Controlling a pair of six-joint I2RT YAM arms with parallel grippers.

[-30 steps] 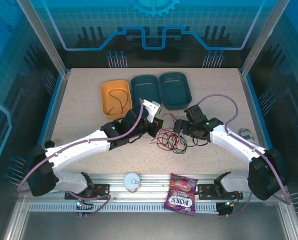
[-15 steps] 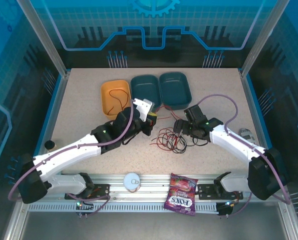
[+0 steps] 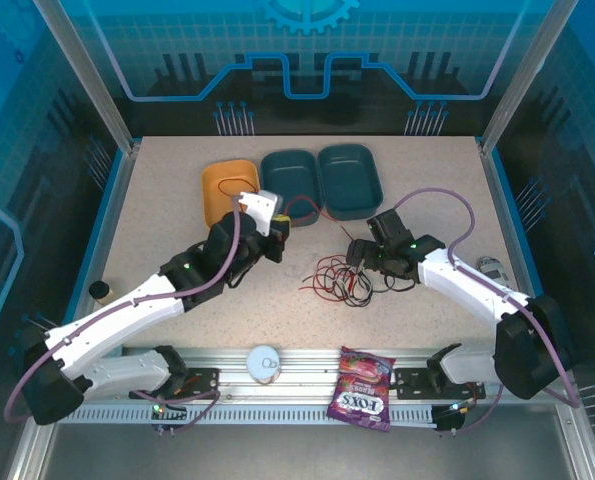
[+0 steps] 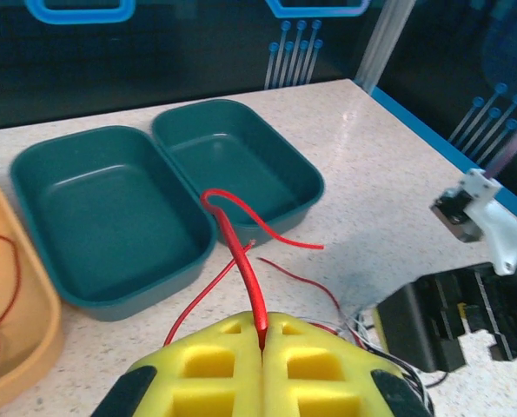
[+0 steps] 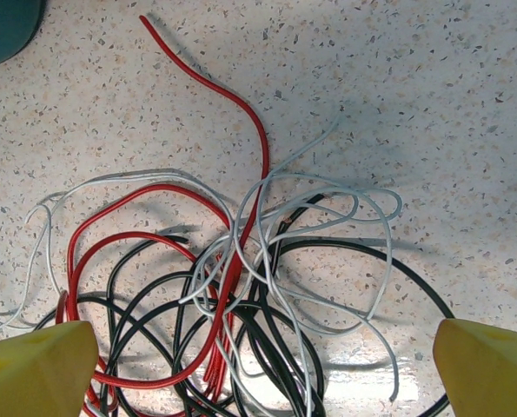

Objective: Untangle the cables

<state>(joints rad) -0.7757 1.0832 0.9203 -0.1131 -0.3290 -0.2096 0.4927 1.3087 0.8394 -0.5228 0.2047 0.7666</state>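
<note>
a purple sweet bag (image 3: 362,392) marked "fox's" lies on the rail at the near edge, well behind both sets of fingers; its smaller print is too small to read. the left fingers (image 4: 262,340) are pressed fully together on one red cable (image 4: 243,261), which rises from their seam and curls ahead, seen against the rim of a green tray (image 4: 102,217). the right fingers (image 3: 361,253) are spread wide and grip nothing, with the tangled cables (image 5: 241,295) on the worktop (image 5: 467,104) below and between them. the tangle's lower part is cut off in the right wrist view.
</note>
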